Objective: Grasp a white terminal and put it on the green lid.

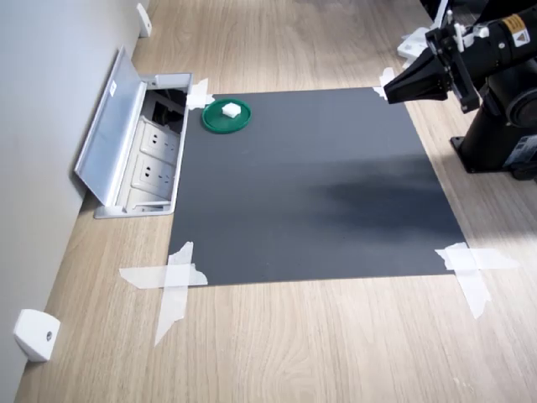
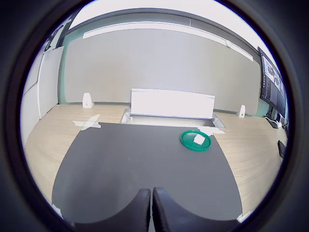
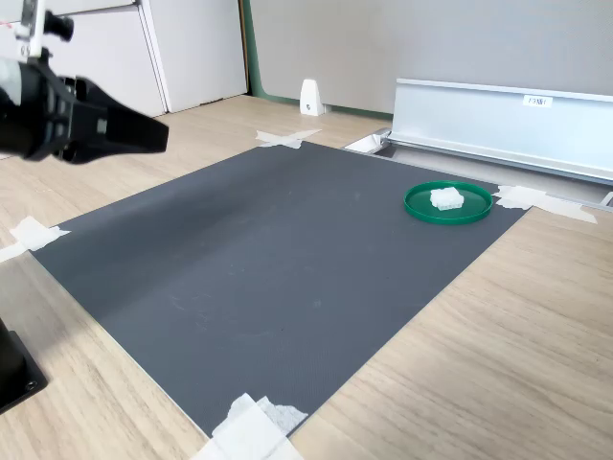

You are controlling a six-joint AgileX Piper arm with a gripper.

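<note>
Both exterior views show the terminal [image 1: 229, 109] [image 3: 446, 198] resting on the lid [image 1: 214, 122] [image 3: 418, 209]. At the first exterior view's upper right, the gripper [image 1: 388, 89] is closed and empty.

Arm base [image 1: 503, 138] cut off by edge

Terminal [image 1: 230, 109] on lid [image 1: 226, 117]; lid on mat [image 1: 310, 185] corner nearest socket box [image 1: 134, 147]; gripper [image 1: 388, 89] above mat's opposite edge, well apart from lid
</note>
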